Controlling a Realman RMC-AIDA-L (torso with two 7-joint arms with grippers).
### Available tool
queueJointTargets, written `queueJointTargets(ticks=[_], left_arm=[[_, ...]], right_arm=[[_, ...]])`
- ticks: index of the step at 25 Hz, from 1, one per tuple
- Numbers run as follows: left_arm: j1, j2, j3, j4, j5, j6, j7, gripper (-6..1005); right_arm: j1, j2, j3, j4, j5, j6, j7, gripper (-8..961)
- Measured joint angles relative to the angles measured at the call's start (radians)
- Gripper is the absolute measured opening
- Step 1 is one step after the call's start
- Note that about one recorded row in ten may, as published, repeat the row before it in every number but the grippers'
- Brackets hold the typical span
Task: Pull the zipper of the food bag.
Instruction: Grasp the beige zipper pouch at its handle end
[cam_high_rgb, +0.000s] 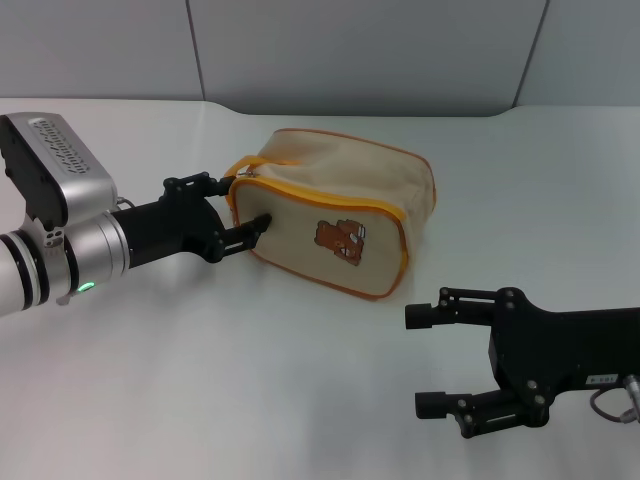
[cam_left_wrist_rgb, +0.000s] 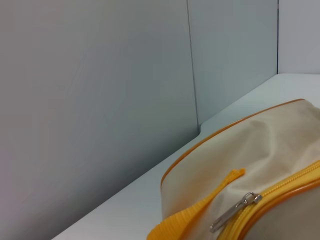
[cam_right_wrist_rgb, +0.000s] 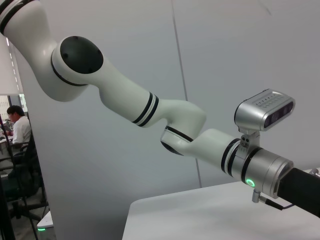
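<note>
food bag (cam_left_wrist_rgb: 260, 165) wholly inside head view frame

Blocking the bag's (cam_high_rgb: 340, 215) left end: left gripper (cam_high_rgb: 243, 210), fingers straddling that corner beside the zipper (cam_high_rgb: 310, 197). Lying bare around the bag's top, far side and right end: table (cam_high_rgb: 300, 400). Hovering well apart at front right, jaws spread: right gripper (cam_high_rgb: 425, 360).
</note>
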Motion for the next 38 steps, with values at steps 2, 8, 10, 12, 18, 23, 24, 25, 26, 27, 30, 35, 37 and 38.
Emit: queueJointTargets(ticks=[2,8,10,12,18,23,24,25,26,27,30,35,37,38], left_arm=[[-0.001,0.0,-0.001,-0.001,0.0,0.001,0.002,757],[-0.002,-0.002,-0.004,-0.003,-0.001,0.007,0.009,658],[-0.002,-0.004,-0.006,-0.011,-0.002,0.01,0.022,589],[-0.002,-0.004,-0.008,-0.021,-0.003,0.011,0.043,486],[0.005,-0.005,-0.009,-0.028,-0.024,0.014,0.057,293],[0.035,-0.004,-0.009,-0.023,-0.077,0.08,0.058,239],[0.039,-0.004,-0.009,-0.023,-0.083,0.088,0.058,231],[0.04,-0.004,-0.009,-0.023,-0.087,0.092,0.058,223],[0.041,-0.004,-0.009,-0.025,-0.089,0.093,0.061,213],[0.041,-0.004,-0.008,-0.026,-0.091,0.094,0.066,202],[0.047,-0.006,-0.009,-0.029,-0.106,0.111,0.081,171],[0.084,-0.004,-0.008,-0.014,-0.195,0.2,0.086,144],[0.093,-0.002,-0.006,0.005,-0.206,0.236,0.093,133],[0.096,-0.002,-0.001,0.02,-0.207,0.247,0.098,127]], right_arm=[[0.0,0.0,0.0,0.0,0.0,0.0,-0.002,841],[0.0,0.002,0.0,0.0,0.0,0.001,-0.006,840],[0.0,0.002,0.0,0.0,0.0,0.001,-0.006,840],[0.0,0.002,0.0,0.0,0.0,0.001,-0.006,840],[0.0,0.002,0.0,0.0,0.0,0.002,-0.006,840],[0.0,0.002,0.0,-0.001,0.006,0.003,-0.008,840],[0.0,0.002,0.0,-0.001,0.007,0.003,-0.008,840],[0.0,0.002,0.0,-0.001,0.007,0.003,-0.008,840],[0.0,0.002,0.002,-0.003,0.007,0.003,-0.008,840],[0.0,0.002,0.002,-0.003,0.007,0.003,-0.008,840],[0.0,0.003,0.012,-0.005,0.008,0.003,-0.009,840],[-0.02,0.014,0.118,-0.004,0.02,-0.01,-0.053,840],[-0.039,0.027,0.188,0.0,0.049,-0.012,-0.091,840],[-0.049,0.035,0.226,0.003,0.074,-0.011,-0.117,841]])
